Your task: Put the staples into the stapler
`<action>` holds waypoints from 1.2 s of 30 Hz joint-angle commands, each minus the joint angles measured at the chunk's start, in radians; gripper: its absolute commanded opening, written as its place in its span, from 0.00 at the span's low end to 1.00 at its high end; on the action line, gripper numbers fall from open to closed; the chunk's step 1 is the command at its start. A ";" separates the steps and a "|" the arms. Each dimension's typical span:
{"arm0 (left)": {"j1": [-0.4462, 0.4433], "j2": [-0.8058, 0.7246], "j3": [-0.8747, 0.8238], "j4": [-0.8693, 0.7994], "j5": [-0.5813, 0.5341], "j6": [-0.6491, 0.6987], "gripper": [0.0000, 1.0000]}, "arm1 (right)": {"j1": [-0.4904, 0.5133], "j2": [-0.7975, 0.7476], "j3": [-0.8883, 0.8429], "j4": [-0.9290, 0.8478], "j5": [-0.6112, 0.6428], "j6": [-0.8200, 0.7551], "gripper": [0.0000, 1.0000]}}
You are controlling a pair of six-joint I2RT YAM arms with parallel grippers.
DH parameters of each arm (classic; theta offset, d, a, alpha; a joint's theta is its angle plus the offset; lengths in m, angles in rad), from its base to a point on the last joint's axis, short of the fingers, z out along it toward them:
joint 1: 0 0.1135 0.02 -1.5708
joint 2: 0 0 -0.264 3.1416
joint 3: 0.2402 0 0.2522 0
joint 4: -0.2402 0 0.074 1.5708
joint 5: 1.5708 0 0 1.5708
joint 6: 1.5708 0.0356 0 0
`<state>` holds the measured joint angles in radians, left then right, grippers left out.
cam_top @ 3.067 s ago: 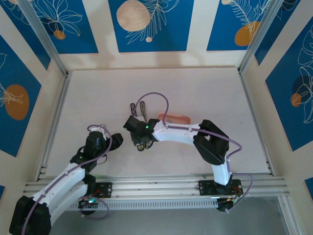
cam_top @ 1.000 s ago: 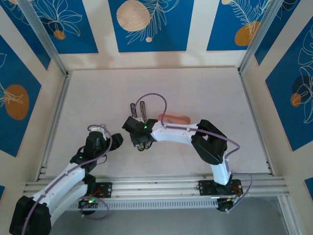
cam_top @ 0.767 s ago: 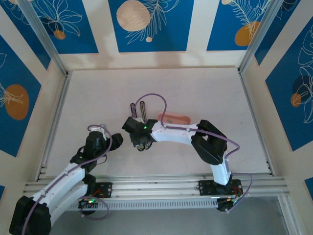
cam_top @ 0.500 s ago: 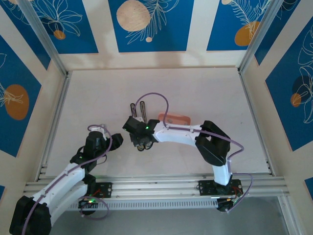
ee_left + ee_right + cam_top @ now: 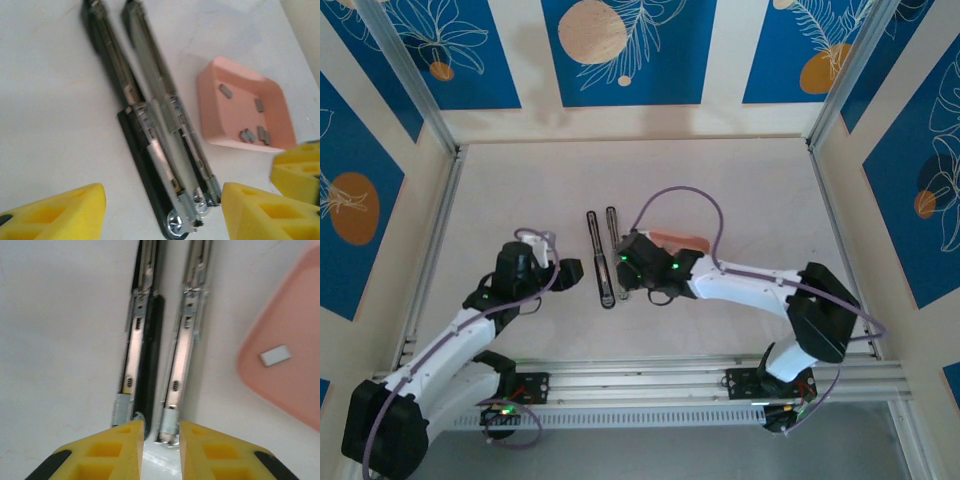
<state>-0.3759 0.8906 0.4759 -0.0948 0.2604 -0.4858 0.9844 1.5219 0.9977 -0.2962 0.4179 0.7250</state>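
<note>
Work surface: white matte table (image 5: 720,180). Enclosure: cream walls (image 5: 725,60) at 9, 12 and 3 o'clock. Blue panels (image 5: 670,70) on walls, white leaf outlines, orange and beige discs. Aluminium posts (image 5: 408,80) at 11 and 1 o'clock corners. Aluminium rail (image 5: 640,380) along 6 o'clock edge. Lighting even, shadows soft.

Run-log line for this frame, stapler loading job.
stapler: opened flat on table | staples: loose in pink tray | left claw: open, empty | right claw: narrowly open, empty, at stapler's near end
</note>
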 commanded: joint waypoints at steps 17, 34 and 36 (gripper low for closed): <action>-0.055 0.472 0.542 -0.625 0.250 1.231 0.63 | -0.180 -0.290 -0.384 0.377 -0.143 -0.162 0.32; -0.179 0.741 0.580 -0.568 0.108 1.304 0.52 | -0.240 -0.208 -0.388 0.417 -0.206 -0.180 0.32; -0.182 0.751 0.581 -0.567 0.114 1.299 0.49 | -0.244 -0.204 -0.390 0.423 -0.213 -0.178 0.32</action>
<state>-0.5438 1.6249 1.0325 -0.6514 0.3683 0.7887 0.7483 1.3083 0.6239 0.0975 0.2306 0.5579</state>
